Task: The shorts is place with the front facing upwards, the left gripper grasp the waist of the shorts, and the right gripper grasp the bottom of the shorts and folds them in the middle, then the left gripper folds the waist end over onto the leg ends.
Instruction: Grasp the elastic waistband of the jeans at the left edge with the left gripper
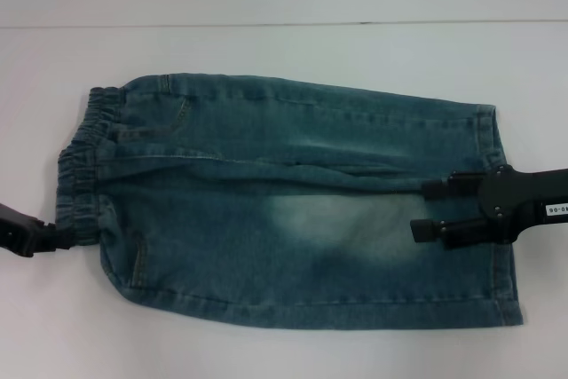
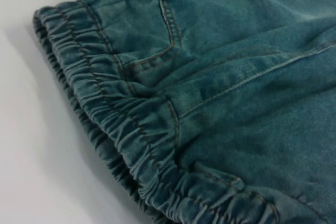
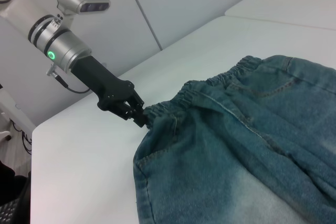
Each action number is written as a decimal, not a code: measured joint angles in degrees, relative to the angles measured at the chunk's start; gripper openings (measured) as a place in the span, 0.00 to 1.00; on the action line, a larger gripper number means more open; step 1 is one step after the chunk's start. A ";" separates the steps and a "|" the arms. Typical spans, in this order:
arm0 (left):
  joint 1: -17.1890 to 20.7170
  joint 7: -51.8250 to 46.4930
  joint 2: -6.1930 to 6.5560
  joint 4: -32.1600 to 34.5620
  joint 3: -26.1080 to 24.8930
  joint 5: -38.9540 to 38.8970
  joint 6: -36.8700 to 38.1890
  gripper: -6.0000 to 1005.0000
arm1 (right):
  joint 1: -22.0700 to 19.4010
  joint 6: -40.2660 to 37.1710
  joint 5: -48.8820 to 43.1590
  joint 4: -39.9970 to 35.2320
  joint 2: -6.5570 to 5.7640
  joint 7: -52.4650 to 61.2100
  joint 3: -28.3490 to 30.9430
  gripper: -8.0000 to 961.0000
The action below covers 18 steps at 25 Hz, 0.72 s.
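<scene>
The blue denim shorts (image 1: 293,210) lie flat on the white table, elastic waist (image 1: 84,166) toward my left and leg ends (image 1: 497,210) toward my right. My left gripper (image 1: 55,237) sits at the near corner of the waist. In the right wrist view the left gripper (image 3: 139,117) is closing on the waistband (image 3: 173,100) edge. My right gripper (image 1: 424,210) hovers over the leg end, open, with one finger (image 1: 437,189) along the centre seam and nothing between the fingers. The left wrist view shows the gathered waistband (image 2: 131,124) close up.
The white table (image 1: 266,352) surrounds the shorts on all sides, and its far edge (image 1: 284,24) runs behind them. In the right wrist view, the left arm's silver wrist and camera (image 3: 63,24) stand above the table's side.
</scene>
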 joint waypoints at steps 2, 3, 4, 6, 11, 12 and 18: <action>0.01 0.13 -0.12 0.00 0.00 -0.03 0.22 0.27 | 0.00 0.02 -0.07 0.01 0.01 0.00 0.00 0.94; 0.02 0.19 -0.15 0.00 0.00 -0.07 0.34 0.24 | 0.00 0.02 -0.09 0.01 0.03 0.00 0.00 0.94; 0.02 0.27 -0.20 0.00 0.00 -0.16 0.49 0.21 | -0.01 0.02 -0.09 0.01 0.06 -0.01 0.00 0.94; 0.02 0.32 -0.26 0.00 0.00 -0.48 0.71 0.16 | -0.04 0.02 -0.11 0.01 0.07 -0.05 0.00 0.94; -0.02 0.38 -0.36 0.05 0.00 -1.34 1.50 0.06 | -0.09 0.02 -0.12 0.01 0.09 -0.16 0.00 0.93; -0.03 0.39 -0.36 0.12 0.00 -1.53 1.60 0.06 | -0.09 0.03 -0.12 0.01 0.09 -0.19 0.00 0.93; -0.13 0.58 -0.35 0.63 0.00 -2.20 3.08 0.05 | -0.09 0.30 -0.09 0.01 0.09 -0.59 0.04 0.93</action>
